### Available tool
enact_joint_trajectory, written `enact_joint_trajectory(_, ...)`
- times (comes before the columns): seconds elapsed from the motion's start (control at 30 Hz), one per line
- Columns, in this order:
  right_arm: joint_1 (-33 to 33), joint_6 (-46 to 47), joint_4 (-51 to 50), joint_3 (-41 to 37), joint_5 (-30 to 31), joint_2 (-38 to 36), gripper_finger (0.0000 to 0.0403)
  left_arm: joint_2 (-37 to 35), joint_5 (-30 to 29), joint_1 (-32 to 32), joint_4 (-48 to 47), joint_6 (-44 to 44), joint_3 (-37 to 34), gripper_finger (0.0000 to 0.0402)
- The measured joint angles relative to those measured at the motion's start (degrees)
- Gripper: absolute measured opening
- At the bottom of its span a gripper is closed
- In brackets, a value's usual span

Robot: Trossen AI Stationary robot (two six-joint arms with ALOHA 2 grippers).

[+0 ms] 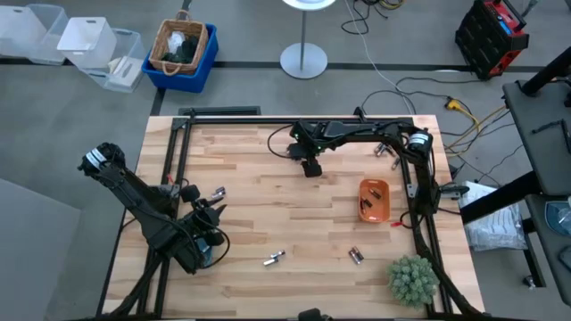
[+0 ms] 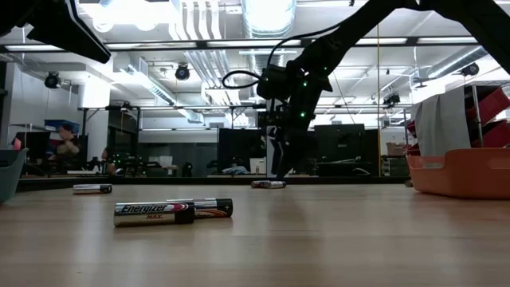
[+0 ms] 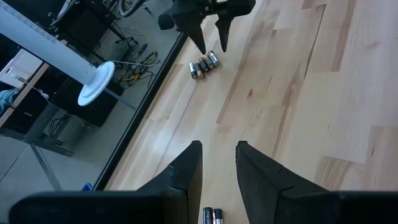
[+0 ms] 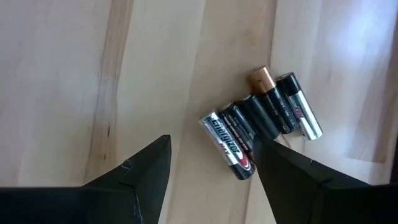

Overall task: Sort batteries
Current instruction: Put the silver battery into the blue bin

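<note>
Batteries lie about the wooden table. A cluster of several [image 4: 261,121] lies at the far middle [image 1: 293,152], and my right gripper [image 4: 211,146] hangs open just above it, one finger over the cluster's edge. In the low view its fingers [image 2: 280,163] end a little above that cluster [image 2: 268,184]. One pair [image 1: 217,192] lies just ahead of my left gripper [image 3: 217,165], which is open at the near left [image 1: 207,208]. Further pairs lie near the front [image 1: 274,259] [image 1: 357,255]. The orange tray [image 1: 374,200] holds some batteries.
A green plant [image 1: 413,278] stands at the near right corner. More batteries [image 1: 385,150] lie at the far right by the right arm's base. A teal tray [image 2: 8,171] shows at the low view's left edge. Bare wood lies mid-table.
</note>
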Motion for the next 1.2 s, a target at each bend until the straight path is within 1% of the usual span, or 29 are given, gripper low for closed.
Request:
enact_joint_trajectory(0.2,0.0,-0.17,-0.24,-0.07,0.05,2.02,0.0221,0.0,0.0,0.0,0.0,0.0,0.0,0.0078)
enact_joint_trajectory(0.27,0.0,-0.26,-0.29,-0.07,0.94,2.39,0.0221,0.0,0.02,0.02,0.0,0.0,-0.02,0.0078)
enact_joint_trajectory(0.5,0.0,-0.24,-0.44,-0.07,1.49,2.4,0.0221,0.0,0.03,0.0,-0.02,0.27,-0.07,0.0078)
enact_joint_trajectory(0.7,0.0,-0.21,-0.47,-0.07,1.49,2.4,0.0212,0.0,0.03,0.01,-0.02,0.46,-0.09,0.0078)
enact_joint_trajectory(0.9,0.0,-0.32,-0.6,-0.07,1.49,2.4,0.0191,0.0,0.04,0.01,-0.02,0.46,-0.09,0.0078)
enact_joint_trajectory(1.2,0.0,-0.63,-0.73,-0.07,1.64,2.4,0.014,0.0,0.04,0.01,-0.02,0.46,-0.09,0.0078)
